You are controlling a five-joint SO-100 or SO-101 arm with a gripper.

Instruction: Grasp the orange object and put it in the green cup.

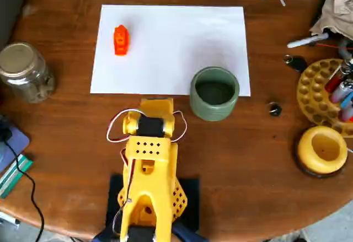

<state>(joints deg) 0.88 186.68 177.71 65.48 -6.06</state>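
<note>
The orange object [121, 39] is a small blocky orange piece lying on the upper left part of a white paper sheet [171, 43]. The green cup [214, 92], squat and ribbed with a dark inside, stands upright at the sheet's lower right edge. The yellow arm [149, 165] is folded at the bottom centre. Its gripper [157, 105] end points toward the sheet's near edge, left of the cup and well away from the orange object. The fingers are hidden under the wrist, so I cannot tell whether they are open or shut.
A glass jar [25, 71] stands at the left on the round wooden table [259, 159]. At the right are a yellow round holder [322, 149], a yellow perforated rack with pens [322, 90] and a small dark nut [274, 109]. Cables and a notebook lie at the bottom left.
</note>
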